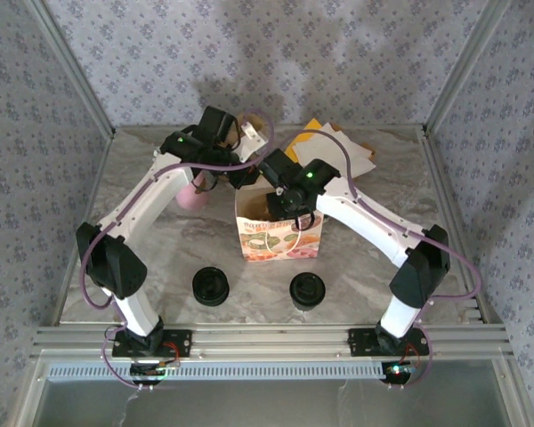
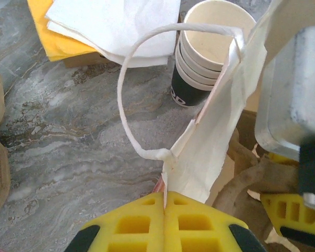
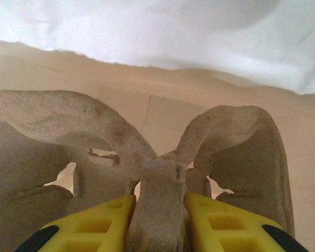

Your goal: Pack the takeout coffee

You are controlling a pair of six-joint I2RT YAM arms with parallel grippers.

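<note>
1. My right gripper [image 3: 157, 210] clamps the pulp carrier [image 3: 94, 131] by its handle, inside the bag [image 1: 280, 245].
2. My left gripper [image 2: 164, 212] pinches the bag's rim.
3. The takeout coffee [image 1: 308, 291] waits just near of the bag.
4. If the carrier snags, the rim may tear or the bag may tip.

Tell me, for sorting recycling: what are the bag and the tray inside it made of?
The bag looks like thin matte white paper: creased wall, twisted paper handle. The tray is probably moulded pulp: grey-beige, rough, fibrous, ragged cutouts.
</note>
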